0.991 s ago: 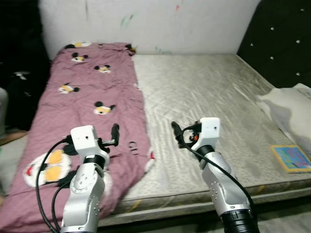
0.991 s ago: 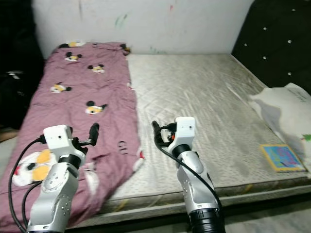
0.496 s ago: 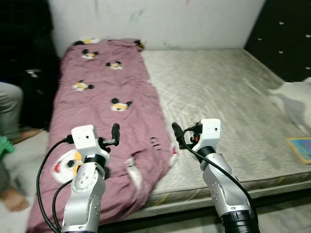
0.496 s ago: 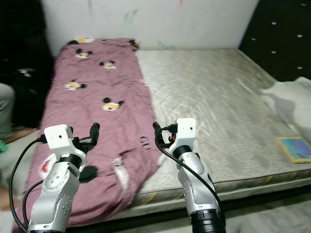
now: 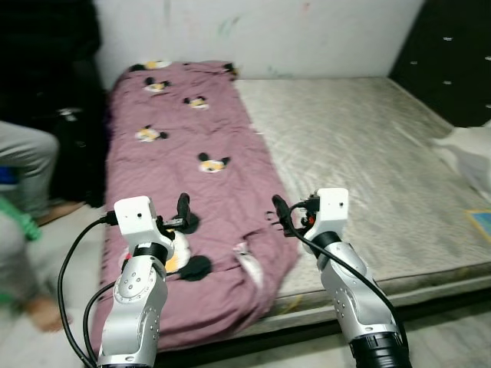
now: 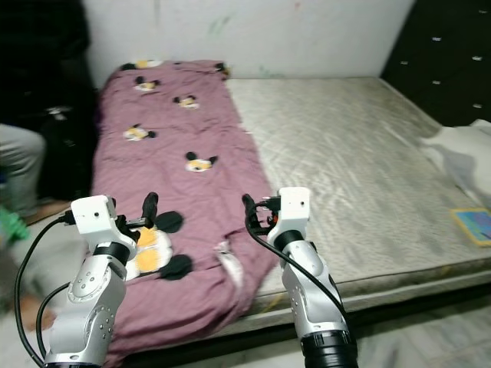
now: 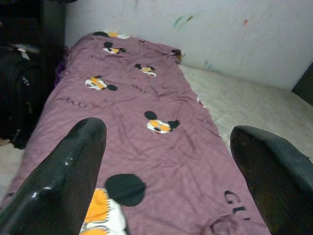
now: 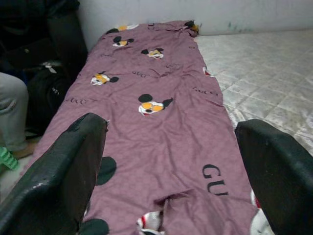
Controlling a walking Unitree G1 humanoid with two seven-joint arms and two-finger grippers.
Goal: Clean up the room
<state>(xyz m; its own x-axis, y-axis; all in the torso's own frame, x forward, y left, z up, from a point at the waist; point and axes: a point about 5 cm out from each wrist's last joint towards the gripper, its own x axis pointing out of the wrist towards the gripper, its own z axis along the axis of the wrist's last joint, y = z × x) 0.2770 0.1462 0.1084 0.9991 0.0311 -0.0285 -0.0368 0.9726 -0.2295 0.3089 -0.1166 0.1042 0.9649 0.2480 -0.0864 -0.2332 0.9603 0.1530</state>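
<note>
The blanket [image 5: 192, 176] lies as a long strip along the left side of the mattress [image 5: 360, 153], its long axis running from the far wall toward the robot, and its near end hangs over the front edge of the bed. Both claws are held out ahead of the robot, over this near end. The left claw [image 5: 182, 208] is over the strip's middle; its fingers are spread wide and hold nothing. The right claw [image 5: 279, 211] is near the strip's right edge, where blanket meets bare mattress; it is likewise wide open and empty. Judged from this layout, either arm can reach the near end, the left being more central. A book [image 6: 477, 225] lies far right.
</note>
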